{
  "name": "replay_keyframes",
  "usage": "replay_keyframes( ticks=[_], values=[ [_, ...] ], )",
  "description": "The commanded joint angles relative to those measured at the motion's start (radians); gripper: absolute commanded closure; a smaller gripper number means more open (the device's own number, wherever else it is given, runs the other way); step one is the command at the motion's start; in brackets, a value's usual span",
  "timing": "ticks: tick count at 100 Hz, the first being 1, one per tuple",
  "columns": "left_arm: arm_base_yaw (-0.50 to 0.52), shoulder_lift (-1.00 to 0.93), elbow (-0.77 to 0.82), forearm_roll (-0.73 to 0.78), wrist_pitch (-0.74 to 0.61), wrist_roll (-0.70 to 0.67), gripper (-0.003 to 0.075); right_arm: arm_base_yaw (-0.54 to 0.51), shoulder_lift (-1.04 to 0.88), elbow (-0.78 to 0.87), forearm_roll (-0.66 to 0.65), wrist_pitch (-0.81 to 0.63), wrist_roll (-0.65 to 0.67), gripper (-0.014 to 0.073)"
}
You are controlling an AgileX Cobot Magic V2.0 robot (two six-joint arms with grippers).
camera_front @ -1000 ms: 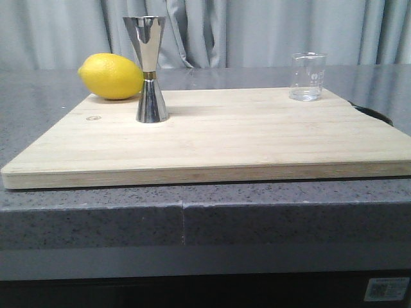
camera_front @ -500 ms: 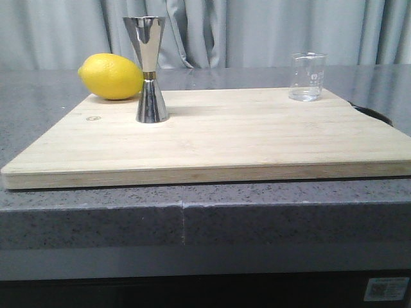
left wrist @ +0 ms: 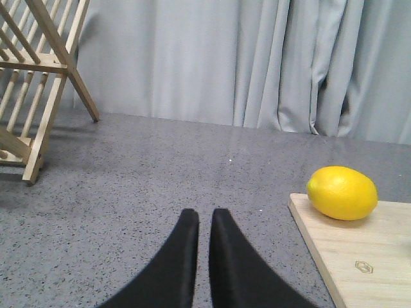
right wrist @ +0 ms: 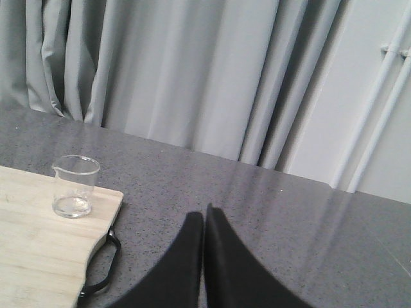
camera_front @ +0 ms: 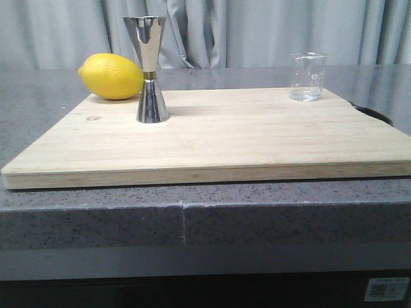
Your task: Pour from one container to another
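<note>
The clear glass beaker [camera_front: 307,77] stands upright at the far right corner of the wooden board [camera_front: 212,138]. The steel hourglass jigger [camera_front: 146,70] stands upright at the board's far left. In the right wrist view the beaker [right wrist: 75,187] is well off to the side of my right gripper [right wrist: 203,215], which hovers over the grey counter, shut and holding nothing. My left gripper [left wrist: 204,215] is over the counter beside the board's left edge, its fingers nearly together with nothing between them. The front view shows neither gripper, and the left wrist view does not take in the jigger.
A yellow lemon [camera_front: 111,76] lies just behind the jigger, touching the board's far left corner. A wooden drying rack [left wrist: 38,83] stands on the counter to the far left. The board's black handle [right wrist: 103,263] sticks out on its right side. Grey curtains hang behind.
</note>
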Motion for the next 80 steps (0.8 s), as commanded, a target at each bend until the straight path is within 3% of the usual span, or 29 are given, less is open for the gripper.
replay_keyframes(
  ticks=[1,80],
  values=[
    [0.002,0.006,-0.027,-0.027,0.01,-0.011,0.0739,-0.004,0.003,-0.026,0.004,-0.015,-0.003,0.0649],
    [0.002,0.006,-0.027,-0.028,0.01,-0.011,0.0739,0.019,0.003,-0.026,0.004,-0.054,-0.003,0.0649]
  ],
)
